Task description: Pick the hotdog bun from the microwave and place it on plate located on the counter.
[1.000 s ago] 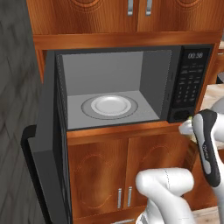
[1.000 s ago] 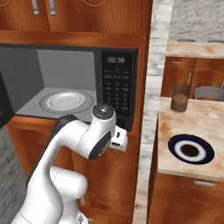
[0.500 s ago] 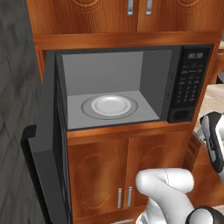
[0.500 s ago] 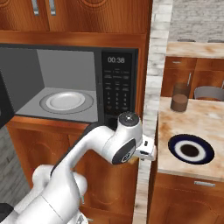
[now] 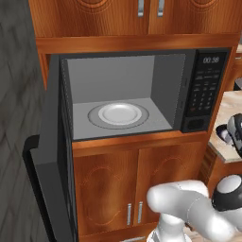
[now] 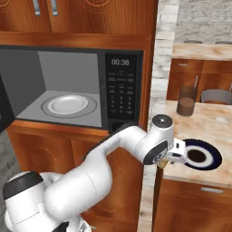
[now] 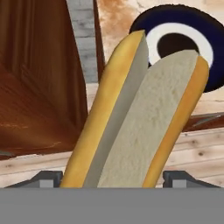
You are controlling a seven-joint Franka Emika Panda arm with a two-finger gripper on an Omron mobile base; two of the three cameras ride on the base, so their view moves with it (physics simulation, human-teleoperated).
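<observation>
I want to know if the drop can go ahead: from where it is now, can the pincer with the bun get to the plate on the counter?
Probably yes. The pincer holds the hotdog bun beside the plate, at the counter edge. Nothing stands between them; the dark glass is farther back.

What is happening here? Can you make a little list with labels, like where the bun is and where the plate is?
bun: the hotdog bun is held in the tool, close in front of the hand camera
tool: shut on the bun, at the counter's edge, just left of the plate
plate: dark-rimmed plate lies on the counter, nothing on it yet
microwave: the microwave has its door swung open; a white dish sits inside
also on counter: a glass of brown drink behind the plate
</observation>
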